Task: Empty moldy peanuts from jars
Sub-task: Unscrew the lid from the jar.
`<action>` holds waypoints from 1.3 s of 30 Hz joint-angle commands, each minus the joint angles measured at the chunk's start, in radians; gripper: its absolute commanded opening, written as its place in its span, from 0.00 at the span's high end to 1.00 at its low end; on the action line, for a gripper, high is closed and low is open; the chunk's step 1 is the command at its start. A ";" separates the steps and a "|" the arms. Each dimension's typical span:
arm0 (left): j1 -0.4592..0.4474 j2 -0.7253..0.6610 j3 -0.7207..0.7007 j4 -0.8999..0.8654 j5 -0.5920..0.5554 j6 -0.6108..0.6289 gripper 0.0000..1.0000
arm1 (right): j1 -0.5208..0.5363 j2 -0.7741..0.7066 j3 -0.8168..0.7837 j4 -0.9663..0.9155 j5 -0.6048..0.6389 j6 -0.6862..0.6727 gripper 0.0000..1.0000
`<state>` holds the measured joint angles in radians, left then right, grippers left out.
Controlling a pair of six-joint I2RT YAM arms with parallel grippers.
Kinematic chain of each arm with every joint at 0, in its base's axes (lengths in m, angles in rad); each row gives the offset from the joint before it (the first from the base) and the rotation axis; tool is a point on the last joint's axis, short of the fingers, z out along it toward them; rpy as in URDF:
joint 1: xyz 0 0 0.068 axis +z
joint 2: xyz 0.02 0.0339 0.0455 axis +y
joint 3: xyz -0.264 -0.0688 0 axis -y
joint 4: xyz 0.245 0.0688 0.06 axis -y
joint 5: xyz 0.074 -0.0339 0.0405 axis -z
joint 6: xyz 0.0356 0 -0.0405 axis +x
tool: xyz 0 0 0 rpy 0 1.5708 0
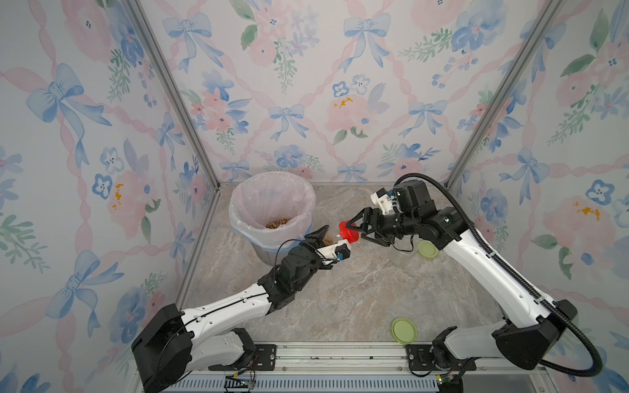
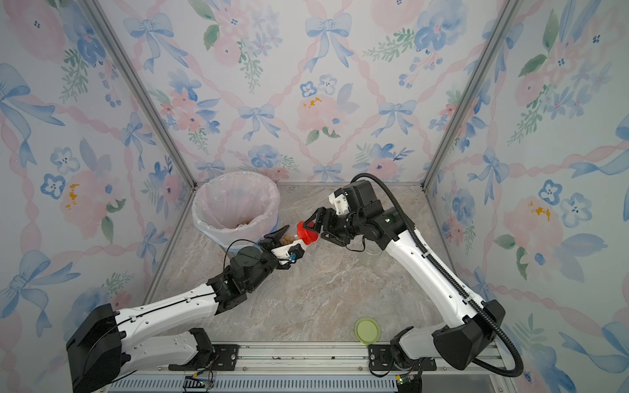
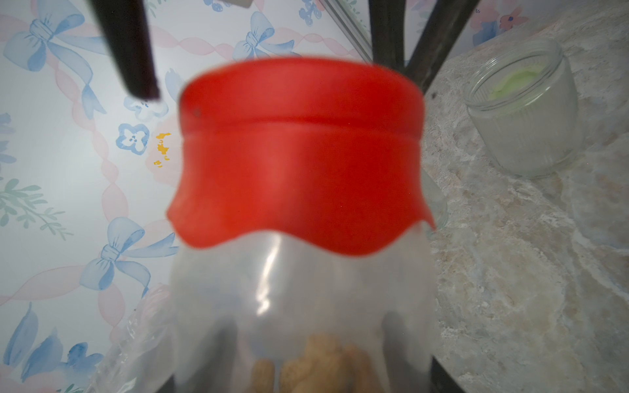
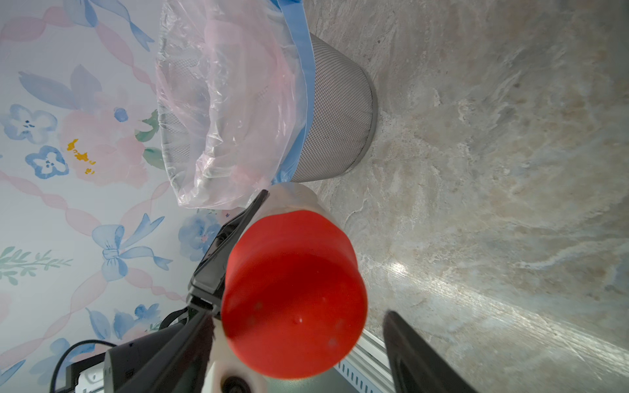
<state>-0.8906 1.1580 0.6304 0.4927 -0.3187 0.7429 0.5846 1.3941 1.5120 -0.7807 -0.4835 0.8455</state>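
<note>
Bench (image 1: 357, 289): marbled, shut in by floral walls on three sides and a metal rail (image 1: 340, 357) at the front. Its middle lies bare between the arms.
Bin (image 1: 238, 217): bag-lined, in the far left corner close to the wall post, with moldy peanuts (image 1: 277, 223) at its bottom.
Left jaws: clamped on the red-lidded jar (image 3: 299, 299), held off the bench just beside the bin, with peanuts inside.
Right jaws: spread around the red lid (image 1: 348, 234), one finger (image 4: 418, 357) clear of it.
Open jar (image 3: 524, 115): on the bench under the right arm, green lid (image 1: 427, 250) just beside it.
Second green lid (image 1: 404, 330): flat near the rail.
</note>
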 commanded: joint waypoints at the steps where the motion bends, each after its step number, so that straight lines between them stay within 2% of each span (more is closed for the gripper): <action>1: -0.007 0.003 0.026 0.040 -0.014 0.013 1.00 | 0.022 0.011 0.010 0.024 0.017 0.007 0.19; 14: -0.007 0.021 0.037 0.041 -0.020 0.023 1.00 | 0.037 0.027 -0.012 0.040 0.013 0.006 0.22; 21: -0.010 0.019 0.041 0.041 -0.016 0.021 1.00 | 0.037 0.040 -0.030 0.052 0.013 -0.011 0.29; 24: -0.010 0.012 0.041 0.040 -0.003 0.006 1.00 | 0.033 0.046 -0.036 0.060 -0.004 -0.026 0.37; 26: -0.005 -0.007 0.032 0.041 0.048 -0.026 1.00 | 0.031 0.055 -0.008 0.031 -0.007 -0.124 0.42; 28: 0.007 -0.034 0.020 0.043 0.139 -0.076 1.00 | 0.017 0.094 0.063 -0.079 -0.023 -0.301 0.49; 32: 0.057 -0.082 -0.009 0.055 0.414 -0.212 1.00 | -0.037 0.150 0.150 -0.250 -0.200 -0.679 0.47; 34: 0.072 -0.082 -0.014 0.055 0.498 -0.263 1.00 | -0.068 0.149 0.158 -0.276 -0.182 -0.807 0.46; 39: 0.074 -0.070 -0.023 0.056 0.503 -0.273 1.00 | -0.135 0.164 0.210 -0.373 -0.242 -1.072 0.47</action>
<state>-0.8135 1.1221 0.6136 0.4122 0.0135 0.5606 0.5056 1.5433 1.6745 -1.0698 -0.6922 0.0582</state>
